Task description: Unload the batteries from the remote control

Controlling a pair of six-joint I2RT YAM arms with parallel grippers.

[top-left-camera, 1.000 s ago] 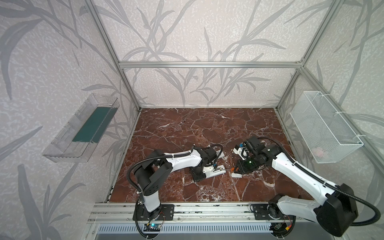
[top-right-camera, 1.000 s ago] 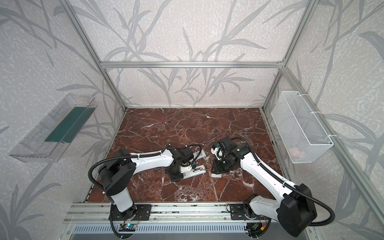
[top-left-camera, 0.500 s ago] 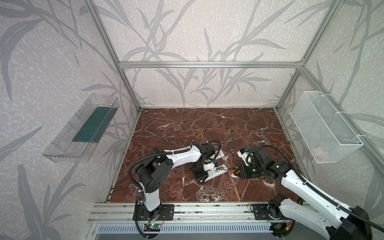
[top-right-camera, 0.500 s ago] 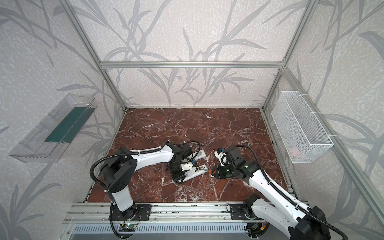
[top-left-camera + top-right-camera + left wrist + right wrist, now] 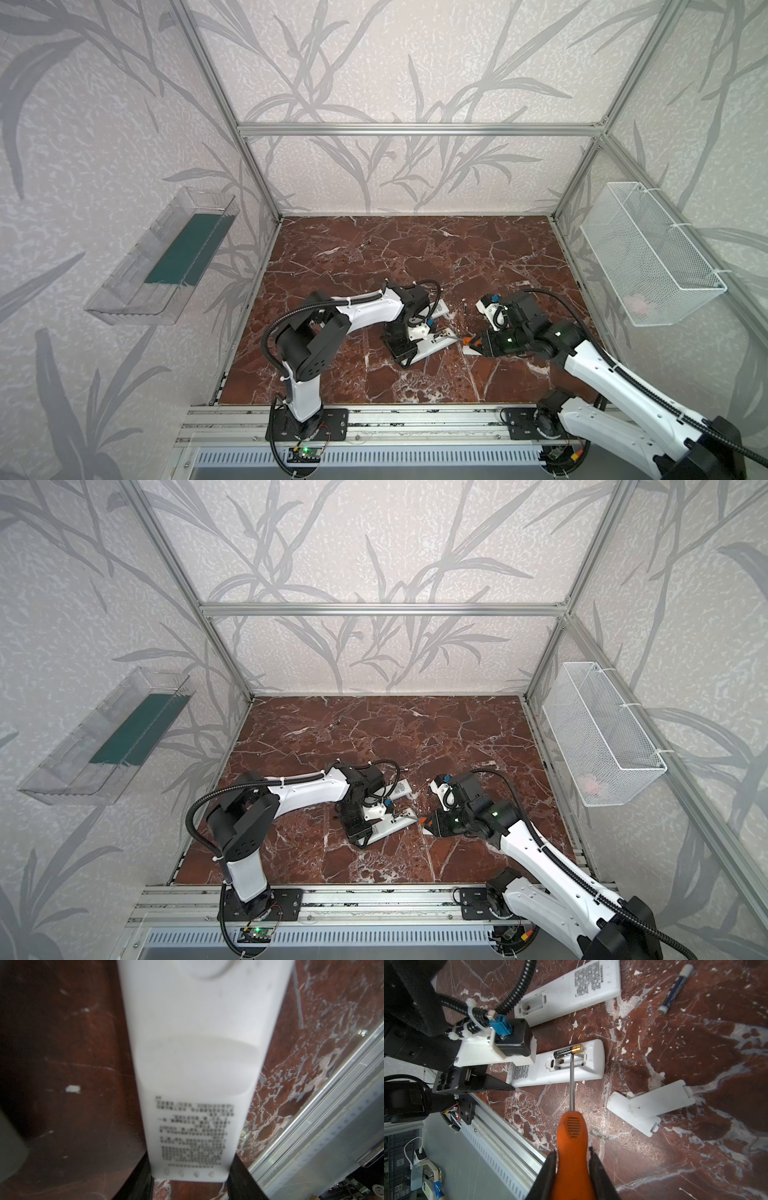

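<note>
**A:** Entry one, right pincer (image 5: 573, 1176)?
**B:** Narrow, clamped on the orange handle of a screwdriver (image 5: 572, 1132). The shaft runs straight ahead of the pincer and its tip touches a battery (image 5: 568, 1051).

**A:** That battery: description, location?
**B:** Black body, gold end. It sits at the far edge of the open bay in the remote control (image 5: 560, 1070), directly ahead of the right pincer. Seated or lifted: cannot tell.

**A:** Entry two, left pincer (image 5: 190, 1180)?
**B:** Half spread, fingers (image 5: 135, 1184) on either side of the remote control's printed end, gripping it. The remote rests back-up on the table (image 5: 415, 257), reaching from this pincer toward the right one.

**A:** Remaining stock?
**B:** One loose battery (image 5: 675, 989), dark blue with silvery ends, on the table. It lies farther from the right pincer than the held remote, off to one side, touching nothing.
One second remote (image 5: 571, 987), back-up, bay uncovered. It lies beyond the held one as seen from the right pincer, near the left pincer's wrist.
Two white covers (image 5: 660, 1101), one overlapping the other. They lie beside the screwdriver shaft, apart from it.
</note>
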